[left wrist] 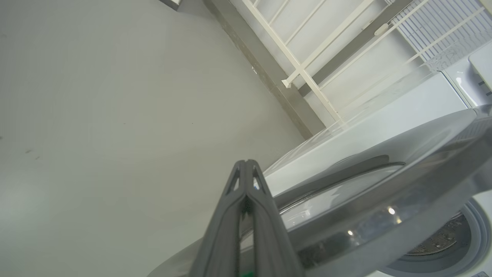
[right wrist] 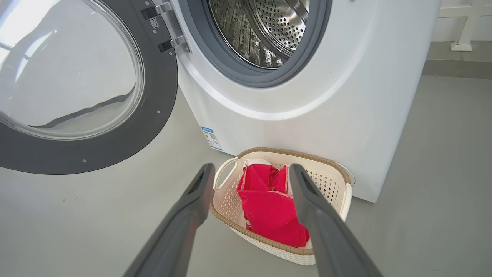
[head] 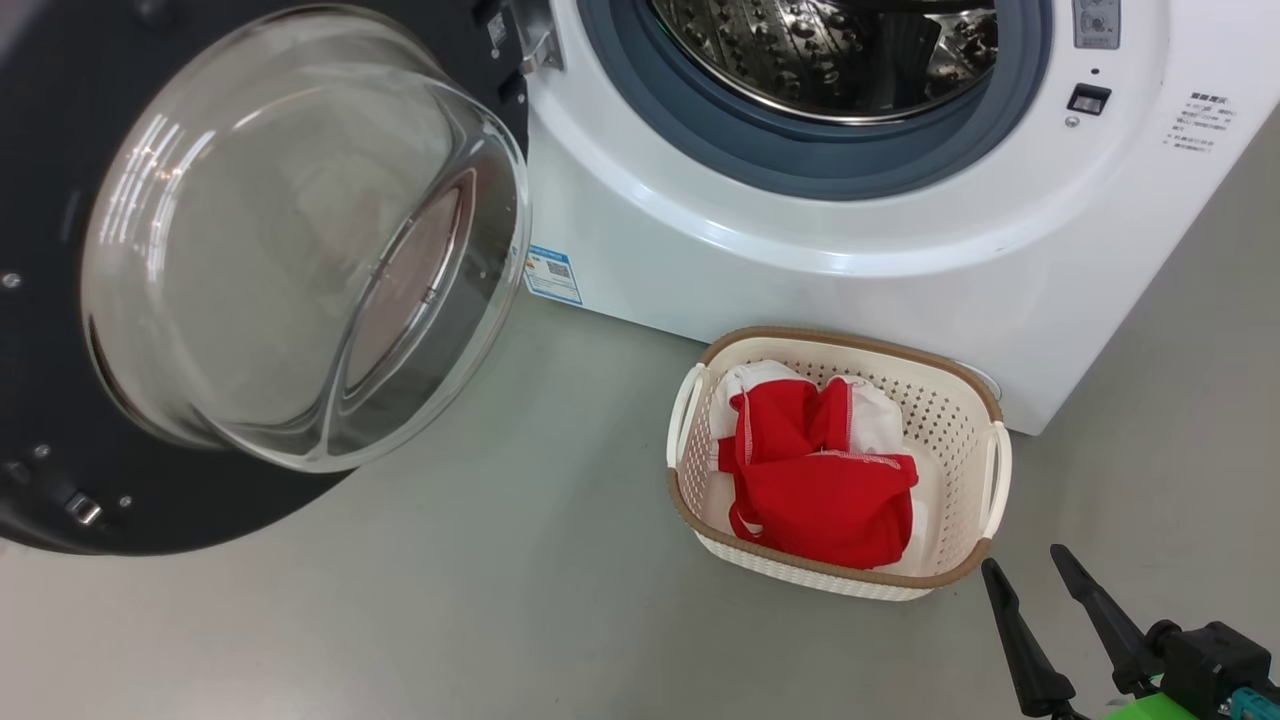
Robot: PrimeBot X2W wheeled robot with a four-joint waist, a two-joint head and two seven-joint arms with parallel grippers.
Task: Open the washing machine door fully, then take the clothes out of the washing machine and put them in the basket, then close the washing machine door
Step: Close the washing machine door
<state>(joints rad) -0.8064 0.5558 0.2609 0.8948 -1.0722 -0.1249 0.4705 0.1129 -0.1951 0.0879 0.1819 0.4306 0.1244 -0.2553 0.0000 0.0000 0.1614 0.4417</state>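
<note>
Right wrist view: right gripper [right wrist: 250,166] gapes wide, empty, basket [right wrist: 292,154] of clothes [right wrist: 269,207] beyond its tips; left gripper [left wrist: 246,163] pinched shut, empty.

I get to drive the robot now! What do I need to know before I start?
The left gripper is shut and empty, by the outer side of the door.
The right gripper is open and empty, near the basket.
The door is wide open. The red clothes lie in the basket, in front of the washing machine. No clothes in the visible part of the drum.
Done: door opened, clothes moved.
Left to do: close the door.
</note>
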